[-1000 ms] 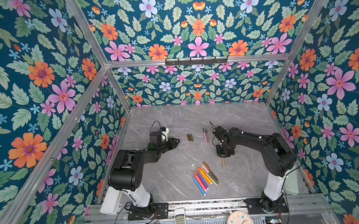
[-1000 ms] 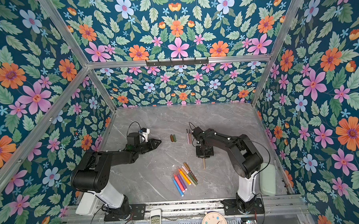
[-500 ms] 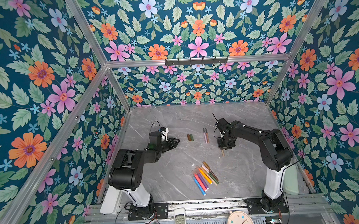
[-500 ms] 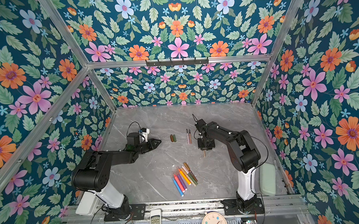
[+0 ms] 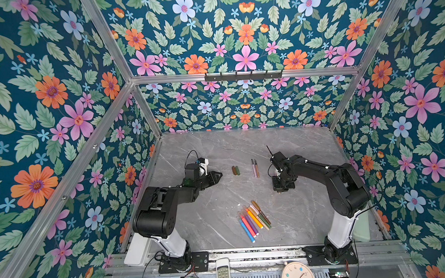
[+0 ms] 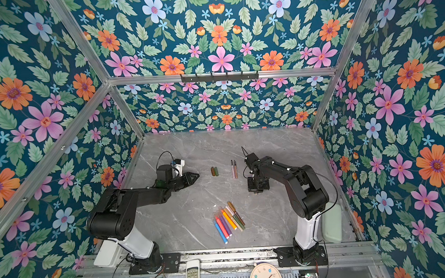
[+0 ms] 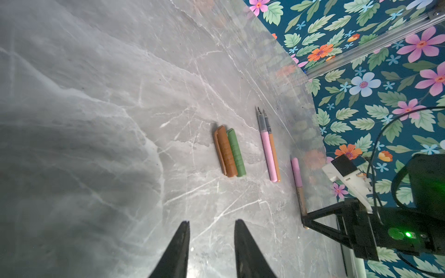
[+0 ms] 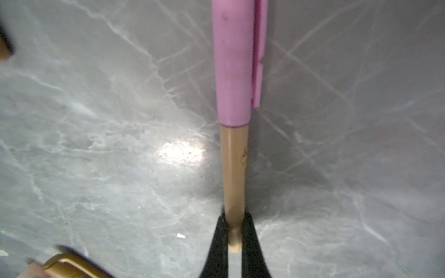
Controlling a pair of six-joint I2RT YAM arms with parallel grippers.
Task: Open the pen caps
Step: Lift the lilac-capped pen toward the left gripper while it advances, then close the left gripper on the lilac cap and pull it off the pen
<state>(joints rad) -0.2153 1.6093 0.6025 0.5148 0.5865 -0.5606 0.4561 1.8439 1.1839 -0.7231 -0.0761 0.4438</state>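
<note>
Landmark: the brown cap [image 7: 224,151] is lying on the worktop [image 7: 96,96], touching a green cap [image 7: 236,152].
Right pincer [image 8: 234,231]: is clamping tight on the tan pen [image 8: 233,168], right of the brown cap.
Pink cap [image 8: 232,60]: is sitting on that pen's far end, not yet pulled off.
Left pincer [image 7: 212,226]: is hovering left of the brown cap, jaws partly apart, gripping nothing.
2 uncapped pens [image 7: 269,149]: are lying between the brown cap and the tan pen.

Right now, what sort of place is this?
Probably a robot test cell: floral panels on an aluminium frame enclose a marble-look tabletop, with left arm and right arm bolted to a front rail.
</note>
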